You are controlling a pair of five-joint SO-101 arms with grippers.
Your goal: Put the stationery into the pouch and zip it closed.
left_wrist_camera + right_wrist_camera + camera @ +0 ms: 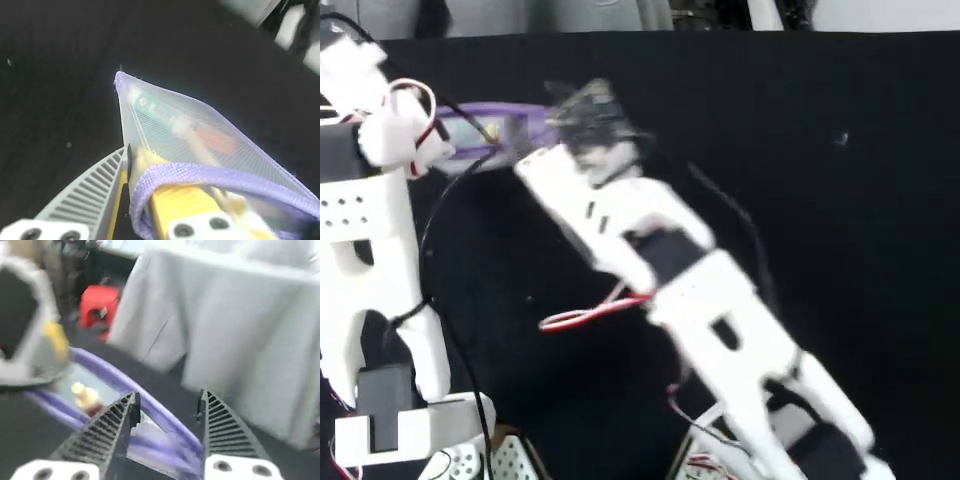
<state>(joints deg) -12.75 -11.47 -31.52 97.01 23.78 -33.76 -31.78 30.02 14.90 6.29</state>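
Toward the far left of the desk, the pouch is found with its purple-edged mouth clamped between the closed fingers of the left gripper. Stationery is seen through the clear wall, so loading is judged largely done. The mouth appears not yet zipped. The right gripper is placed at the purple edge, its fingers parted and nothing held; the zipping is judged to be left.

The high camera looks down over the black tabletop. Wrist cameras peer closely past the left end effector and right end effector; all share the pouch.
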